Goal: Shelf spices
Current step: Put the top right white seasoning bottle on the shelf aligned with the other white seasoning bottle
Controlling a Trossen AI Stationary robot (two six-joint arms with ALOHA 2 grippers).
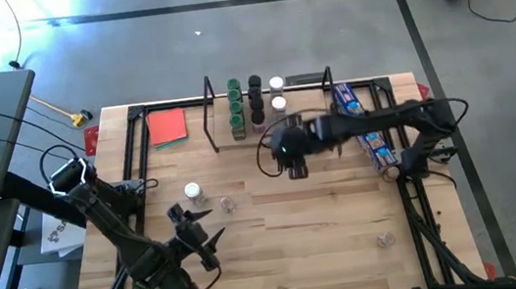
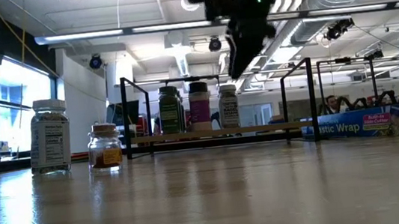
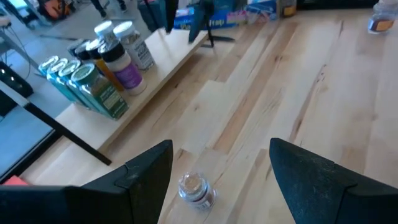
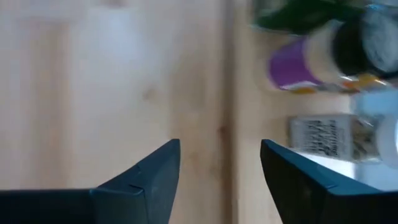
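Spice jars (image 1: 255,102) stand in rows on the shelf (image 1: 227,133) at upper centre of the high view, the right gripper (image 1: 296,166) hovering just below it with fingers apart, while the left gripper (image 1: 201,238), fingers spread, sits at lower left near a small clear jar (image 1: 227,205).

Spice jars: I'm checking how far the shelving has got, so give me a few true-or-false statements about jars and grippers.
1. Green-lidded jars stand on the shelf. True.
2. The right gripper grips a jar. False: its fingers are open and empty.
3. A clear jar lies ahead of the left gripper. True.
4. All jars are shelved. False: a white-lidded jar and others remain on the table.
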